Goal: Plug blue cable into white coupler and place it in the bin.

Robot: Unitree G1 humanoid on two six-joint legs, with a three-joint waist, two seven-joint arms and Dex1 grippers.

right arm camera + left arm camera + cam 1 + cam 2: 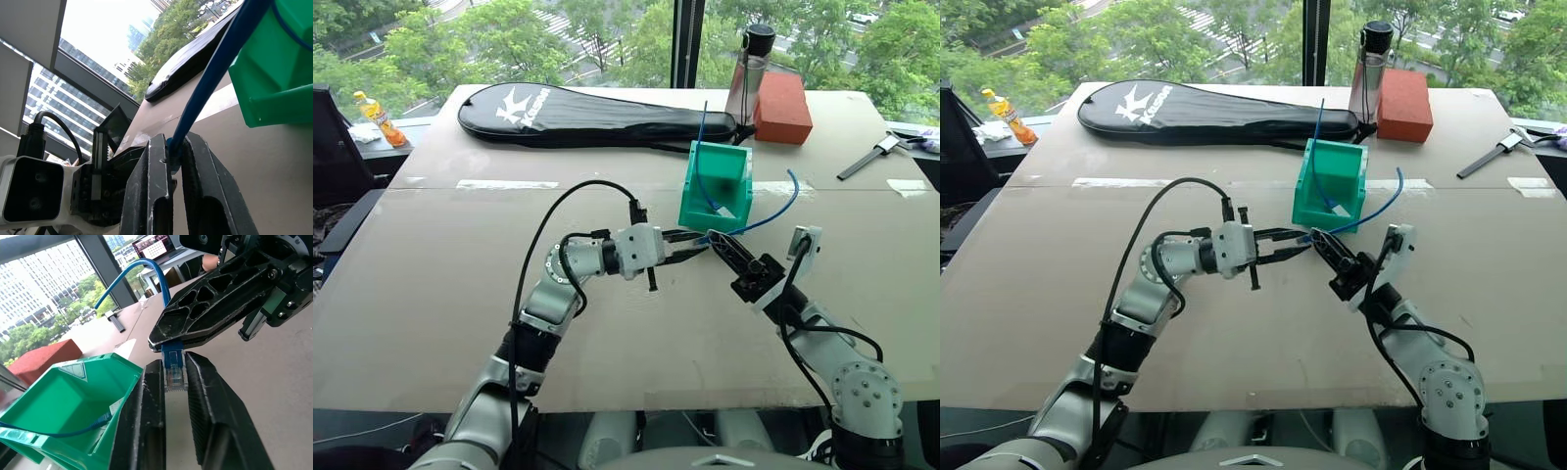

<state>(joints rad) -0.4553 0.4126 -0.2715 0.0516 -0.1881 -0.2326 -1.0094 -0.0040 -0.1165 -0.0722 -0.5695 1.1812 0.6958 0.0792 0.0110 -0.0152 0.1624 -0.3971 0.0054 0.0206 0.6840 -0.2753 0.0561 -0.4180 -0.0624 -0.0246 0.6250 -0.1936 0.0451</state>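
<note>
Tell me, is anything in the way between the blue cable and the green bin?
Nothing visible blocks it. The right tool is shut on the blue cable just in front of the bin, whose cut-away front faces the tools. The left tool sits beside the plug, not between it and the bin.

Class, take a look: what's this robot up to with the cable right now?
The two grippers meet in front of the bin. The right gripper is shut on the blue cable just behind its plug. That plug sits between the fingers of the left gripper, which stand slightly apart. The cable's other end sticks up free beside the bin. I can't spot a coupler.
</note>
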